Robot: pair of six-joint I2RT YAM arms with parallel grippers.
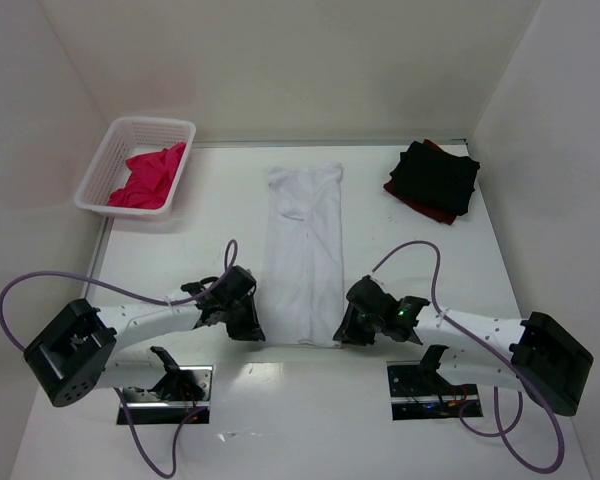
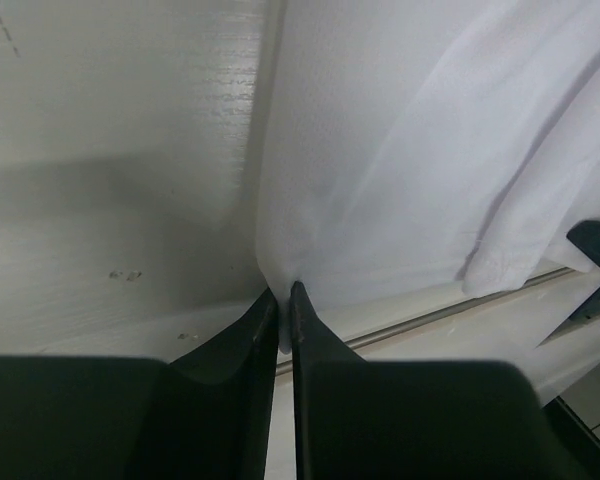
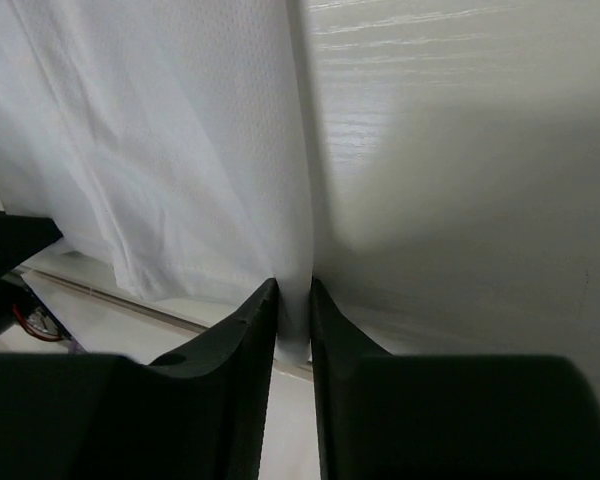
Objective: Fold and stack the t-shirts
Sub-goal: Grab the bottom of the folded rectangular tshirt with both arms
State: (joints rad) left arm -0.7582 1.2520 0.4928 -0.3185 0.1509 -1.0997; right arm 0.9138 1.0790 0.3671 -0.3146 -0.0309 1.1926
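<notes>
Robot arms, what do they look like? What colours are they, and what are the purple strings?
The left arm and right arm are white tubes with rows of little dots, and big black blocks at the outer ends. The purple strings are cables looping along each arm. The fingers are black, flat and pointed. A tiny green light glows on the right arm's wrist.

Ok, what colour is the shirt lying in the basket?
Bright pink-magenta; the shirt in the white basket shows best in the top external view.

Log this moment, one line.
left gripper: shut on white t-shirt near corner | right gripper: closing on other near corner | black t-shirt: far right | pink t-shirt: in basket
</notes>
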